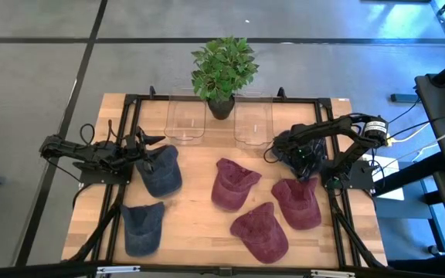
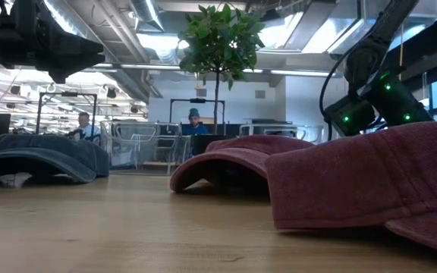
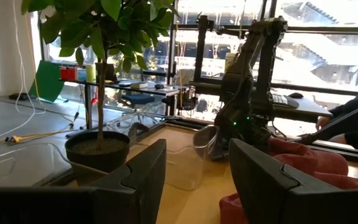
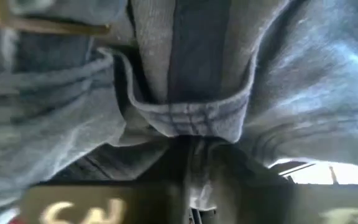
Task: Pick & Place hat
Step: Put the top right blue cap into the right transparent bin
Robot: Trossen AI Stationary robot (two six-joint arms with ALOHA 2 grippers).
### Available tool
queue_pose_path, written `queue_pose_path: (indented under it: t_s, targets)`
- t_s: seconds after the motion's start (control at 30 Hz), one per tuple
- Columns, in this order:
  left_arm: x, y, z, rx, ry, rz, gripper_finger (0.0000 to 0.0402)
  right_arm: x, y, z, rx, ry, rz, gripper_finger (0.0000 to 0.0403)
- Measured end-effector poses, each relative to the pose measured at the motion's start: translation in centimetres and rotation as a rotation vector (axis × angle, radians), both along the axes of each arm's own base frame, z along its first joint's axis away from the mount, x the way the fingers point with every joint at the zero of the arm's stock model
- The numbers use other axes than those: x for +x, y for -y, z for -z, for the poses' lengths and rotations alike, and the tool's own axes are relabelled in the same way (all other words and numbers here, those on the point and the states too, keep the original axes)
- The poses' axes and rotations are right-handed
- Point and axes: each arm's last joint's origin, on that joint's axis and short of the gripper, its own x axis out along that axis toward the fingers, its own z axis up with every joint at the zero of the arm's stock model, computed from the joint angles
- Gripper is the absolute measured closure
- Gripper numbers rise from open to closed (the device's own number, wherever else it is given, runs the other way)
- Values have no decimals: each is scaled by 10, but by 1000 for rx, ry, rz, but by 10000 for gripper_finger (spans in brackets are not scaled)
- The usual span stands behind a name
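Observation:
My right gripper (image 1: 298, 154) hangs over the table's right part, near the right clear bin (image 1: 252, 123). It is shut on a dark blue denim hat (image 1: 306, 164), whose cloth fills the right wrist view (image 4: 185, 112). My left gripper (image 1: 141, 147) is open and empty at the table's left, just beside another blue hat (image 1: 162, 171) that lies on the table. Its two fingers (image 3: 135, 180) stand apart in the left wrist view. A third blue hat (image 1: 143, 226) lies near the front left. Three red hats (image 1: 232, 184) (image 1: 297, 202) (image 1: 261, 230) lie on the right half. My right gripper holds the blue hat by bunched denim at a stitched, folded edge (image 4: 188, 121). The cloth is bunched between the fingertips in the wrist view, so which part of the hat it has cannot be told. In the high view the hat hangs crumpled under the gripper.
A potted plant (image 1: 222, 73) stands at the far edge between two clear bins (image 1: 185, 123). A black frame (image 1: 230, 99) rims the table. In the low view a red hat (image 2: 370, 178) lies close to the near edge. People sit in the room behind.

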Motion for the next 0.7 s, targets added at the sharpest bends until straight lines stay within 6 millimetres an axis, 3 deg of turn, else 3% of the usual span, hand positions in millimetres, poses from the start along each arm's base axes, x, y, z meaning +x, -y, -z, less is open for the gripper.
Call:
queue_pose_path:
  t_s: [0.07, 0.23, 0.37, 0.5, 0.7]
  targets:
    - [0, 0, 0, 0, 0, 0, 231, 0, 0, 0, 2, 0, -1, 388]
    - [0, 0, 0, 0, 1, 1, 231, -1, -1, -2, 3, -4, 4, 378]
    - [0, 0, -1, -5, 12, 2, 231, -3, -2, -20, 18, 10, 20, 390]
    - [0, 1, -3, -3, 33, 33, 231, 1, -1, -54, -14, 66, 65, 390]
    - [1, 4, -9, 104, 30, 126, 231, 1, -2, -126, -71, 222, 138, 390]
